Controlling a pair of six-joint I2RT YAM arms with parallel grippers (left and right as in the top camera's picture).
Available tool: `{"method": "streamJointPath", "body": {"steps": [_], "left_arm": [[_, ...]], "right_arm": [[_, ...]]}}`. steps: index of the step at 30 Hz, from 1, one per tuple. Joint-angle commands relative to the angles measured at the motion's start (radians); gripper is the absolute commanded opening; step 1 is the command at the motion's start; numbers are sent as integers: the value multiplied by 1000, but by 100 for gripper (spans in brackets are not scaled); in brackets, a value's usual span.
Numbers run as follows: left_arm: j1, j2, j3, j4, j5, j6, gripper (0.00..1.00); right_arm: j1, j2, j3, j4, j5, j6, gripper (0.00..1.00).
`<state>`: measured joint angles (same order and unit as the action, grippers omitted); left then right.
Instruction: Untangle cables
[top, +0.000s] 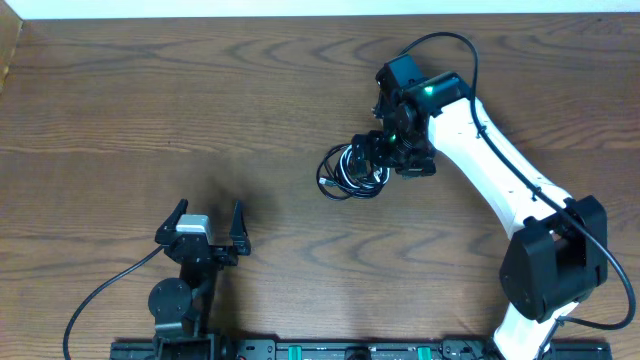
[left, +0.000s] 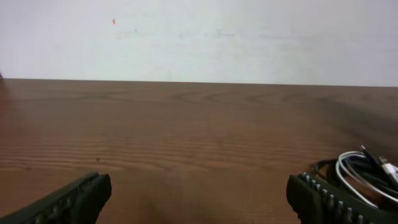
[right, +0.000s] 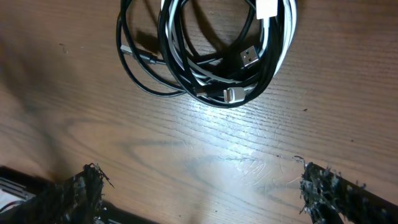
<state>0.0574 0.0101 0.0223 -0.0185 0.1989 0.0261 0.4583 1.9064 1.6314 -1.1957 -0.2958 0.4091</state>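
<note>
None of the untangling looks done yet. The cables (top: 350, 170) lie as one coiled bundle on the table (top: 150, 100), right of its middle. In the right wrist view, black and white strands (right: 180, 62) loop through each other, with the plug ends caught inside the ring. As I judge it, the whole task remains: to grip one strand, hold the rest down, and draw them apart.

The right gripper (top: 385, 150) hovers just beside the bundle, on its right side. Its fingers are spread wide and hold nothing, and the coil is in front of them, not between them. The left gripper (top: 207, 222) is also spread and empty. It is low near the front rail, well apart from the cables, which show only at the right border of its view (left: 364, 174).

Room is generous. Bare wood extends left of the bundle and toward the far edge, and no edge is near it.
</note>
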Motion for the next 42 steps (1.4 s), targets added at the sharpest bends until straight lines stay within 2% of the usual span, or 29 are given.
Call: {"method": "streamJointPath", "body": {"steps": [1, 4, 9, 13, 17, 19, 22, 26, 28, 32, 35, 38, 42], "left_arm": [[3, -6, -18, -25, 103, -42, 95], [3, -6, -18, -26, 45, -39, 95], [2, -6, -18, -26, 259, -196, 95], [2, 0, -17, 29, 403, -270, 95], [3, 1, 35, 151, 426, -346, 95], [3, 3, 113, 131, 426, -343, 95], [3, 46, 282, -19, 410, -330, 95], [3, 195, 560, -337, 392, -261, 95], [3, 312, 723, -534, 390, -202, 95], [3, 550, 988, -862, 363, -192, 95], [3, 668, 1070, -945, 369, -192, 95], [3, 751, 1070, -1062, 370, -198, 95], [3, 859, 1065, -1140, 365, -184, 95]], "right_arm": [[-7, -16, 8, 0, 2, -33, 99], [-3, -16, 8, 23, 1, -35, 99], [12, -15, 8, 48, 1, -36, 99], [23, -15, 8, 47, 0, -36, 99], [34, -16, 8, 28, -3, -36, 99], [37, -15, 8, 17, -3, -36, 99], [37, -16, 8, 2, -3, -36, 99], [37, -16, 8, -12, -14, -36, 99], [37, -15, 8, -20, -41, -36, 99], [39, -16, 8, -29, -96, -35, 99], [39, -16, 8, -34, -126, -35, 99], [39, -16, 8, -43, -146, -36, 99], [39, -15, 8, -35, -124, -41, 99]]}}
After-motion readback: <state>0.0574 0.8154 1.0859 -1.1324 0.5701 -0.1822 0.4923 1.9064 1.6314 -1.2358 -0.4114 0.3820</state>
